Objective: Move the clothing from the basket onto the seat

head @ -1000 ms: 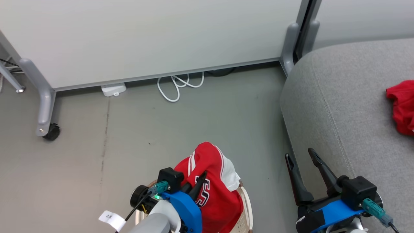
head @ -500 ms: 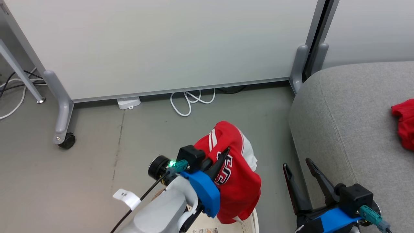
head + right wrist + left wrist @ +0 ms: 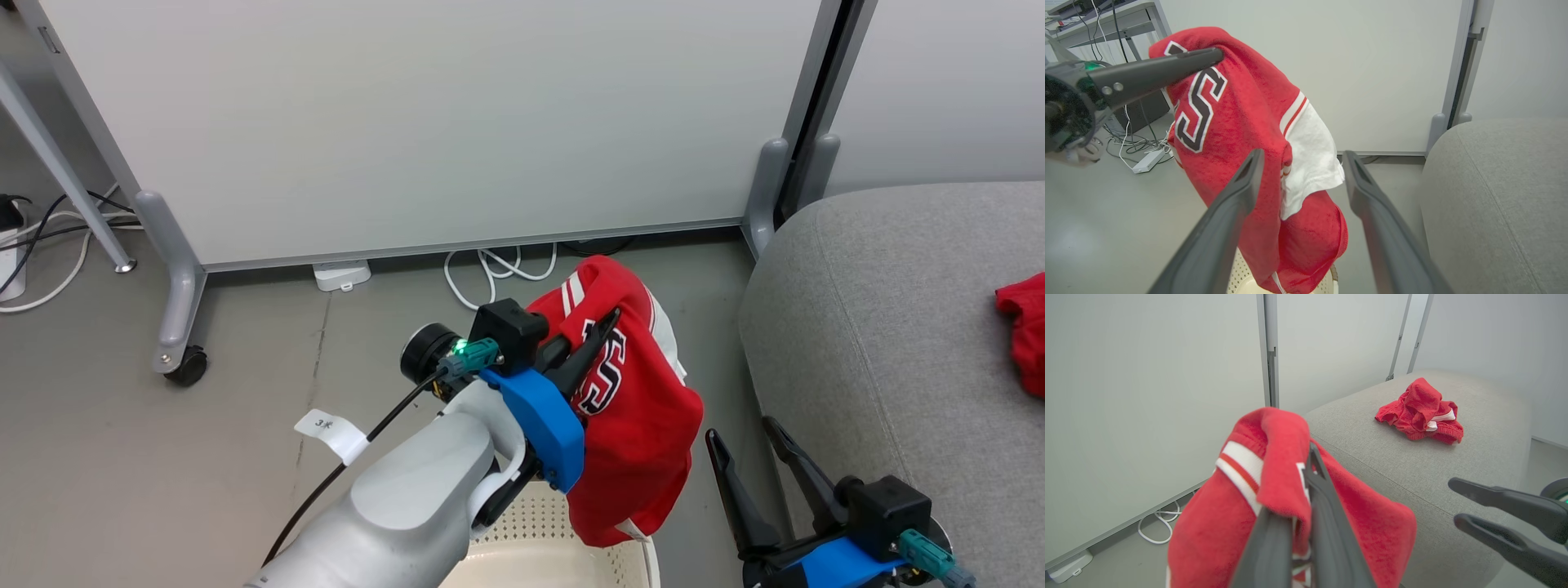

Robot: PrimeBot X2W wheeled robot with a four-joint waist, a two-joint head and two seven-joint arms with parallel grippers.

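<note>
The red jersey [image 3: 637, 408] with white trim and dark lettering hangs from my left gripper [image 3: 604, 322], which is shut on its upper fold, above the cream perforated basket [image 3: 563, 555]. The jersey's lower hem still dangles at the basket's rim. In the left wrist view the fabric [image 3: 1216, 522] drapes over my shut fingers. My right gripper [image 3: 739, 430] stands open and holds nothing, between the jersey and the grey couch [image 3: 898, 327]. Another red garment with white trim lies crumpled on the couch [image 3: 1412, 465]. The right wrist view has the jersey [image 3: 1237, 122] just beyond my open fingers.
A white partition panel stands behind, its grey caster leg [image 3: 188, 363] at the left and another leg [image 3: 763, 196] by the couch. A white cable [image 3: 490, 278] and an adapter [image 3: 341, 275] lie on the floor. More cables [image 3: 41, 237] lie at the far left.
My left gripper has lifted the jersey higher out of the basket and carried it right, toward the couch. The head camera has shifted too. The right gripper stays open.
</note>
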